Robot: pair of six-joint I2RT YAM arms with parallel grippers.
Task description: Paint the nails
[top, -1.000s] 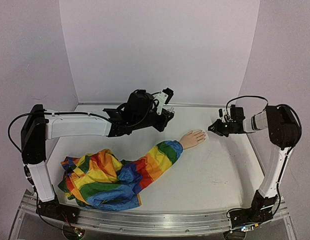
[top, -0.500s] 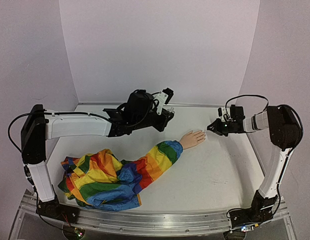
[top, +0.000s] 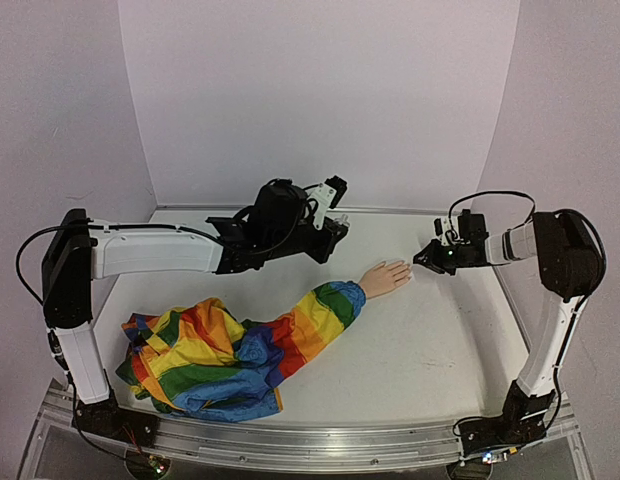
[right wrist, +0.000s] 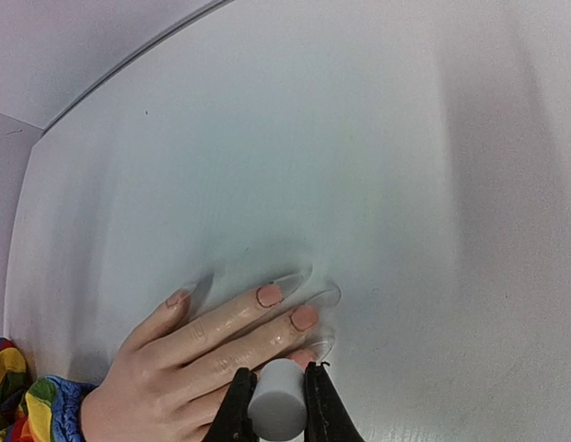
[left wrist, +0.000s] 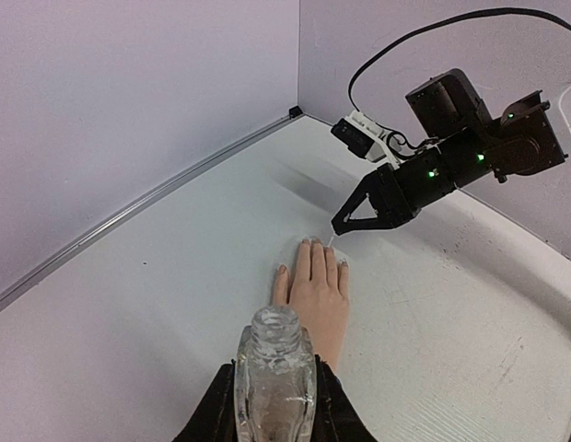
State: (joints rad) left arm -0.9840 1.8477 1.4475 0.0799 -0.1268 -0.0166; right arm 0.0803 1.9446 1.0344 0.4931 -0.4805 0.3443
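Note:
The pale peach mannequin hand (top: 387, 276) lies palm down on the white table, at the end of a rainbow-striped sleeve (top: 310, 320). Its nails (right wrist: 269, 295) show pinkish with long clear tips; they also show in the left wrist view (left wrist: 311, 242). My right gripper (top: 422, 259) is shut on a grey cylindrical brush cap (right wrist: 276, 410), held right over the fingertips, with the thin brush tip (left wrist: 332, 241) at the nails. My left gripper (top: 335, 224) is shut on a small clear open bottle (left wrist: 274, 368), held above the table behind the hand's wrist.
The rest of the rainbow garment (top: 190, 360) lies bunched at the front left. Lilac walls close the table at the back and both sides, with a metal strip (left wrist: 147, 203) along the back edge. The right arm's black cable (left wrist: 433, 28) loops above it.
My right gripper has shifted slightly left and down, closer onto the fingertips. The left arm and the bottle have not moved.

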